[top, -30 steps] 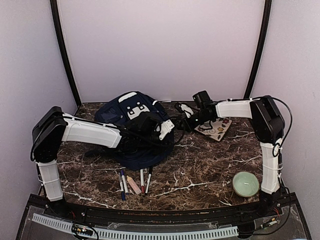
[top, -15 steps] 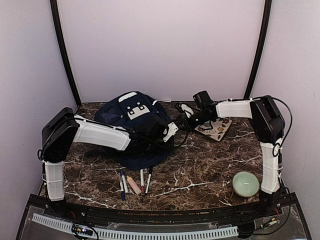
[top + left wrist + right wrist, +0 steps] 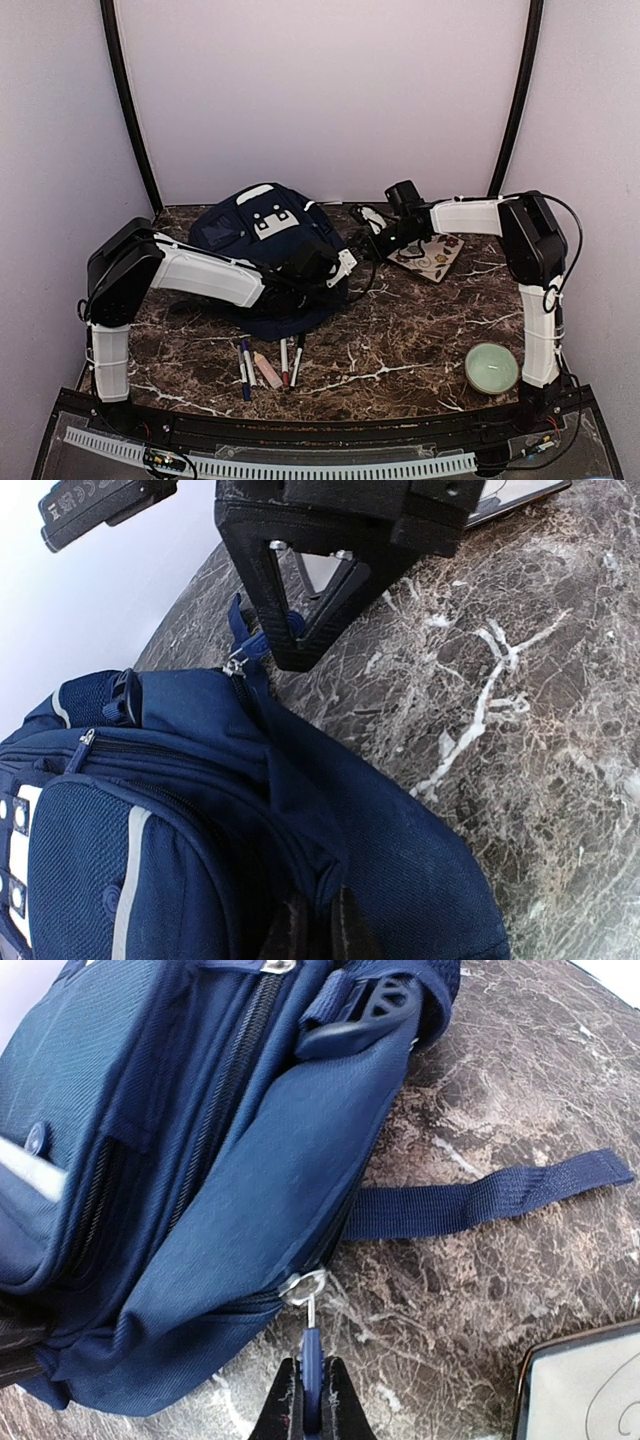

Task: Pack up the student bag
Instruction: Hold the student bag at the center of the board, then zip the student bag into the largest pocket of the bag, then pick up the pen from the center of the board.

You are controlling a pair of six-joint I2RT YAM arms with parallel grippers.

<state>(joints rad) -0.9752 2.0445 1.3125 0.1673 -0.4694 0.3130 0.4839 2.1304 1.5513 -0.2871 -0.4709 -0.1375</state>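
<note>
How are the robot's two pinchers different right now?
The left gripper pinches the fabric edge of the student bag; the right gripper pinches the zipper pull. The left one reaches over the bag; the right one comes in from its side. Both are shut.

There is one student bag (image 3: 225, 235) and one marble table (image 3: 400, 340). Two blue pens (image 3: 244, 366), one red-tipped pen (image 3: 284, 364) and one black-capped pen (image 3: 297, 358) make four pens in all. Beyond these, there is one tan stick (image 3: 267, 370), one green bowl (image 3: 492, 368) and one flat patterned board (image 3: 430, 258).
</note>
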